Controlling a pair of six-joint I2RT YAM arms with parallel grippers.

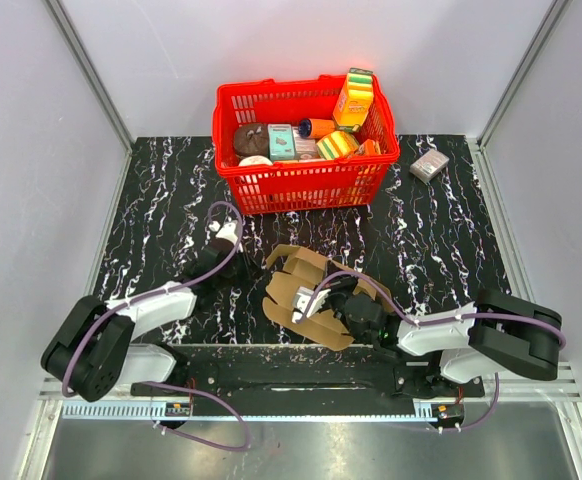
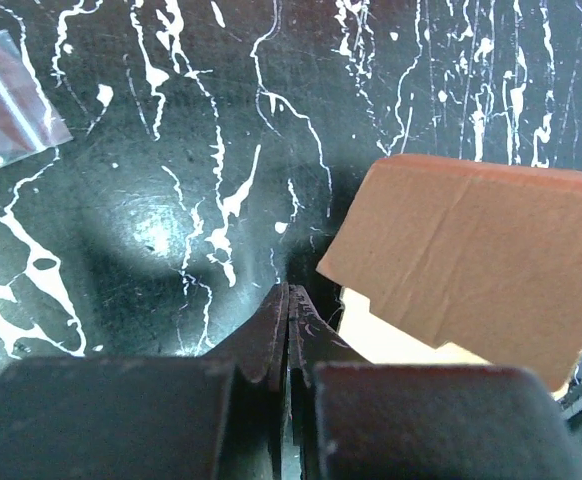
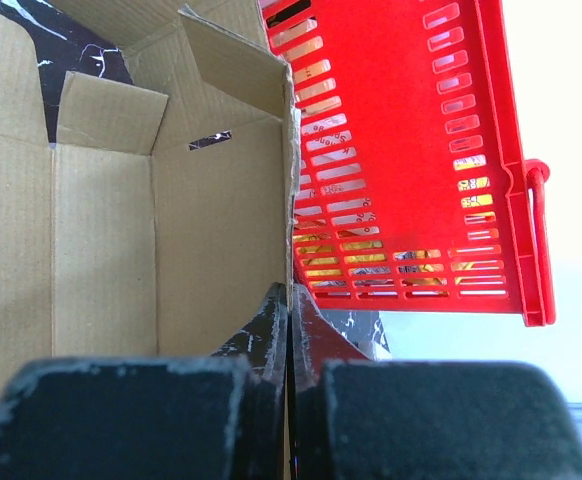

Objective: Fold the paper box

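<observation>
Both sets of jaws clamped, the right one biting the paper box [image 1: 283,298]

Top view: creased brown cardboard, half opened, sits on the black white-veined table [image 1: 151,200] in front of the red basket [image 1: 301,185]; my right gripper [image 1: 316,300] is on it, my left gripper [image 1: 226,238] is nearby. Left wrist: pinched shut on nothing, smooth flap off to the right. Right wrist: the corrugated wall's edge runs between my closed fingers.

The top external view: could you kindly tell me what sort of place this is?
Probably a robot test cell: a black, white-veined tabletop walled by plain white panels, with a red plastic basket of small packaged goods set out.
</observation>
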